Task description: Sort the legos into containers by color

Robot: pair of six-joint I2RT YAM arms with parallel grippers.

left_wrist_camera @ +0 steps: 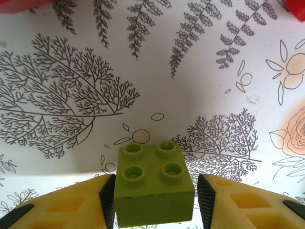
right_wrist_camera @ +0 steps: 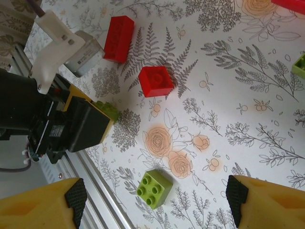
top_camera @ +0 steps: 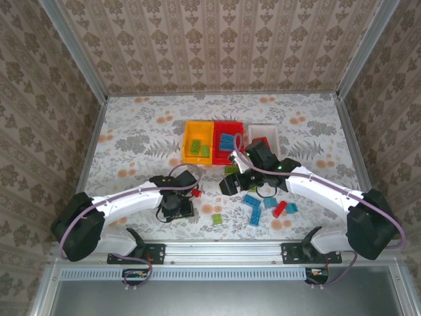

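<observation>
Left gripper (left_wrist_camera: 156, 202): fingers closing in on both sides of a small olive-green four-stud plastic brick (left_wrist_camera: 152, 183); whether it is raised off the floral-patterned table (top_camera: 138, 145) cannot be told.
Right gripper (right_wrist_camera: 156, 196): fingers spread wide, holding nothing, above a second green four-stud brick (right_wrist_camera: 154, 187) lying on the table.
Orange-yellow plastic bin (top_camera: 197, 129): far side of the table, holds green bricks.
Red plastic bin (top_camera: 230, 127): touching the orange-yellow bin's right side, holds blue bricks.
White plastic bin (top_camera: 263, 127): just right of the red bin, holds a red brick.
Loose blue bricks (top_camera: 252, 201): on the table near the right arm, beside a red brick (top_camera: 279, 209).
</observation>
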